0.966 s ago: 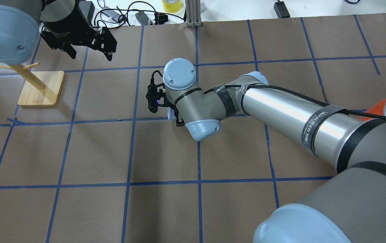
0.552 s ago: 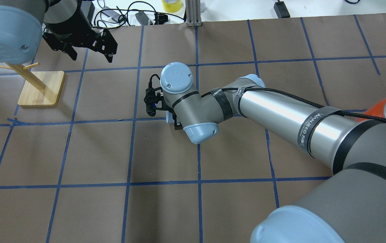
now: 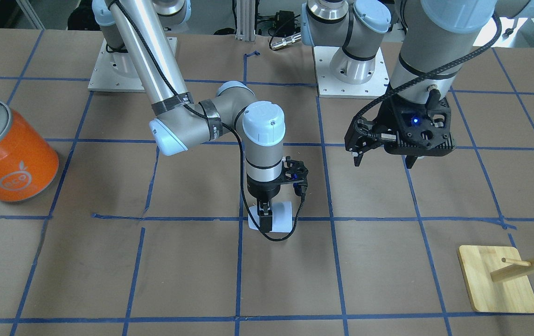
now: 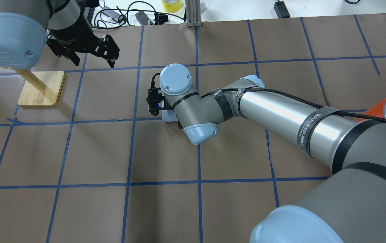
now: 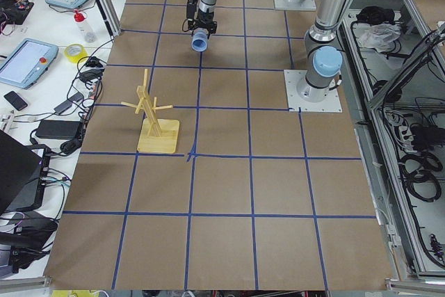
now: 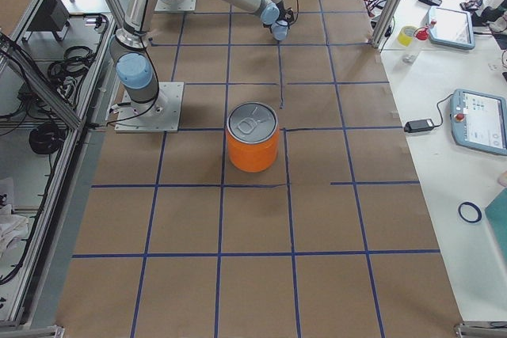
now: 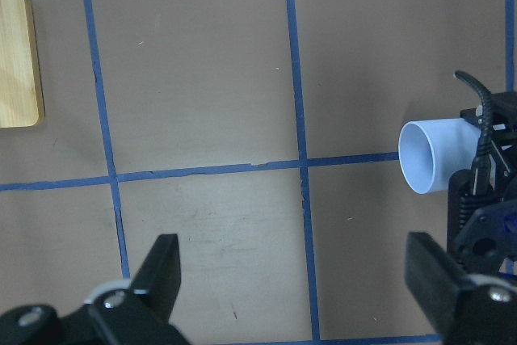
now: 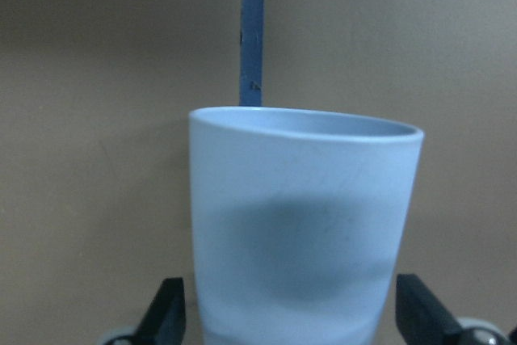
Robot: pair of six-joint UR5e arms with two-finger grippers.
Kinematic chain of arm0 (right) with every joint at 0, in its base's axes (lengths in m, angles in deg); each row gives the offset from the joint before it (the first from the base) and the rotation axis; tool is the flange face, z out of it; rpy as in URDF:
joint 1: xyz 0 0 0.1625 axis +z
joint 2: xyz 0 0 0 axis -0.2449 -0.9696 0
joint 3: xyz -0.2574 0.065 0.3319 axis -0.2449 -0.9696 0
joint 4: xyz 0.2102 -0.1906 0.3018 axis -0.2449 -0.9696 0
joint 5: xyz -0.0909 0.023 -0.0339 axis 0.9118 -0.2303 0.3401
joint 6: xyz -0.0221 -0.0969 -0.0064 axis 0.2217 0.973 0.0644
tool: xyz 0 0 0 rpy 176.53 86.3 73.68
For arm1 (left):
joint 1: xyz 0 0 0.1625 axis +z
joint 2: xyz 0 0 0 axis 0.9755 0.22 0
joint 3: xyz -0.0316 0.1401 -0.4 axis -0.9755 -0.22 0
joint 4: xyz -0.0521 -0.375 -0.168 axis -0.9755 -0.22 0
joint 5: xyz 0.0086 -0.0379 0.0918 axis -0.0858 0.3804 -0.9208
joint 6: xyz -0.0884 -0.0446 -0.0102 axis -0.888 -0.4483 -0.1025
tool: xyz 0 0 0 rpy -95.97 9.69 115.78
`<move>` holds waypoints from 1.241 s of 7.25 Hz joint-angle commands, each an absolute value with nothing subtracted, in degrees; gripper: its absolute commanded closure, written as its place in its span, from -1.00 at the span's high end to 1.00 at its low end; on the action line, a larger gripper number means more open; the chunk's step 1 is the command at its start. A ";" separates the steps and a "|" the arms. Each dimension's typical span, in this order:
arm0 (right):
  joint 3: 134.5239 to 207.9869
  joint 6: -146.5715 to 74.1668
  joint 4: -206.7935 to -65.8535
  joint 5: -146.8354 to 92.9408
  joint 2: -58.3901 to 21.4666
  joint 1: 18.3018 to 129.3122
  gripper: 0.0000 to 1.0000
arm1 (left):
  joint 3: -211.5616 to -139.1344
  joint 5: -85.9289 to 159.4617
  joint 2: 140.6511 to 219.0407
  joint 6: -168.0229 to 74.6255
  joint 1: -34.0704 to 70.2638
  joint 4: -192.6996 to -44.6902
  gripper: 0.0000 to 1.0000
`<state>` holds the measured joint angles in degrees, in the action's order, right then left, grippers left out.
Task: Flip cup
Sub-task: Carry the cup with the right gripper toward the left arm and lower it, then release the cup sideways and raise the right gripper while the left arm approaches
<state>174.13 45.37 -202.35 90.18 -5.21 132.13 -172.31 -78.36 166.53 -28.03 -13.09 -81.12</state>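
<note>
Close to the robot, off on its right side, a big orange can (image 3: 10, 149) stood on the brown table (image 3: 155, 280). It had no part in this job.

Further out, near the middle of the table, the right gripper (image 3: 269, 220) pointed straight down. Its two fingers were one on each side of the cup (image 3: 281, 215), down by the narrow bottom end. They were opening, so I think the cup was no longer held tight. The cup was on its side. Its open mouth faced the robot's left, toward the wooden stand (image 3: 497, 280). It was very low over the table, by a blue tape line. I could not tell if it touched the table or hung just above it.

Further out, on the robot's left, the wooden stand sat with nothing on its pegs.

The left gripper (image 4: 95, 59) hung high in the air over the far part of the table, with its fingers wide apart and nothing in them.

I think the flip was about half done. The cup had been grabbed and was sideways. It was not yet turned the rest of the way, set down and let go.
</note>
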 commanded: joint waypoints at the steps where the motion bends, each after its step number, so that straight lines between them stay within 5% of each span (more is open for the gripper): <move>1: 173.45 45.43 -202.05 90.20 -5.95 131.95 0.60 | -172.79 -78.20 166.93 -27.75 -12.53 -80.73 1.00; 7: 173.53 37.75 -190.02 81.81 -21.58 119.93 0.72 | -179.11 -57.47 184.92 -23.35 -12.27 -64.65 1.00; 8: 173.53 34.91 -188.70 80.99 -22.82 117.30 1.00 | -179.73 -53.10 187.82 -23.18 -12.27 -61.25 1.00; 9: 173.71 34.79 -184.51 80.89 -24.49 115.36 1.00 | -179.91 -52.88 189.76 -23.18 -12.27 -59.13 0.98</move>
<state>173.59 36.60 -188.58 81.79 -22.27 118.24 -179.35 -54.80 186.76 -23.27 -12.27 -62.05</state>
